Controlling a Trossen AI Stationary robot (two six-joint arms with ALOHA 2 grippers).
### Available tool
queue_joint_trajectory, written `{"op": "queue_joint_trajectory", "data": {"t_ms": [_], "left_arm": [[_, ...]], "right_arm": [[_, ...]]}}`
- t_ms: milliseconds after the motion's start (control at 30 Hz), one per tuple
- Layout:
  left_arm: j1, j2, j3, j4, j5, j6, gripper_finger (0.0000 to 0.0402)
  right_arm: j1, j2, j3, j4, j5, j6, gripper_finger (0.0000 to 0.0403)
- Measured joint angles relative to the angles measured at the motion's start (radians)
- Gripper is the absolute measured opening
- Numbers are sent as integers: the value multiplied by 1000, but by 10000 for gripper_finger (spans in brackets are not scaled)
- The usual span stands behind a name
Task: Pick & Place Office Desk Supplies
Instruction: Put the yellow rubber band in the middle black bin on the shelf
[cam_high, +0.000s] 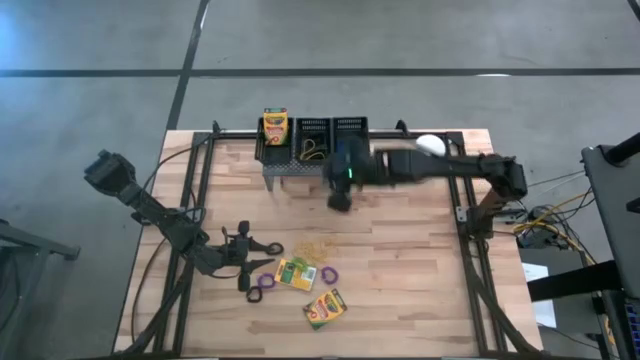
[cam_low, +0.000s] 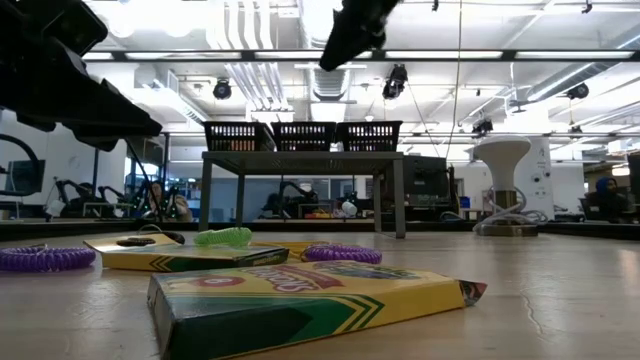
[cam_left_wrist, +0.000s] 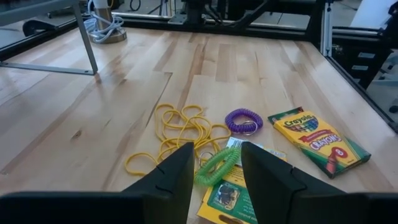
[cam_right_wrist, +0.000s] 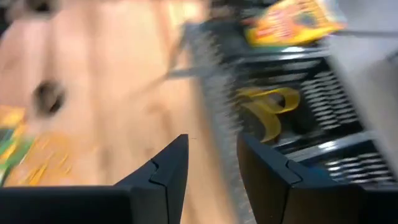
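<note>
Hovering over the near side of the grey stand (cam_high: 300, 170) that carries the three mesh bins (cam_high: 312, 130), the right gripper (cam_high: 340, 203) has its jaws parted with nothing between them; the right wrist view shows an empty gap and, beyond it, yellow loops (cam_right_wrist: 268, 109) lying in the middle bin. One crayon box (cam_high: 274, 126) stands in the left-hand bin. The left gripper (cam_high: 262, 246) sits low over the surface (cam_high: 400, 260), jaws open and empty, with a green coil loop (cam_left_wrist: 217, 165) lying between the fingers in its wrist view.

Remaining supplies lie near it: a tangle of yellow bands (cam_high: 320, 245), two purple coil loops (cam_left_wrist: 242, 121), and two more crayon boxes (cam_high: 325, 308).

Judging by this, a drop at the bins looks done and the next picks fall to both arms, the right one first. To do the left arm's well, reach forward and down so the jaws straddle the green coil, close on the coil alone without catching the crayon box beneath it, then lift clear. The right arm should rise away from the stand to leave room.
</note>
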Motion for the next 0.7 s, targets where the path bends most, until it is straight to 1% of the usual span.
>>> {"op": "queue_joint_trajectory", "data": {"t_ms": [100, 200, 267, 367, 433, 500, 600, 633, 700], "left_arm": [[0, 0, 0, 21, 0, 4, 135], [0, 0, 0, 61, -1, 33, 135], [2, 0, 0, 102, -1, 71, 135], [3, 0, 0, 158, -4, 133, 135], [7, 0, 1, 180, -4, 152, 135], [23, 0, 3, 216, -4, 152, 135], [68, 0, 8, 273, 2, 152, 135], [86, 0, 17, 274, 5, 152, 135], [121, 0, 48, 249, 44, 152, 135]], "right_arm": [[83, -45, -154, 57, 27, 59, 119], [162, -104, -348, 206, 33, 116, 110], [210, -131, -497, 369, 29, 146, 105], [262, -145, -711, 657, 17, 167, 98], [284, -142, -822, 866, 18, 164, 93], [299, -123, -914, 1055, -1, 152, 90], [310, -76, -1021, 1324, -72, 138, 85], [310, -60, -1047, 1415, -93, 135, 84], [310, -26, -1091, 1564, -124, 128, 81]]}}
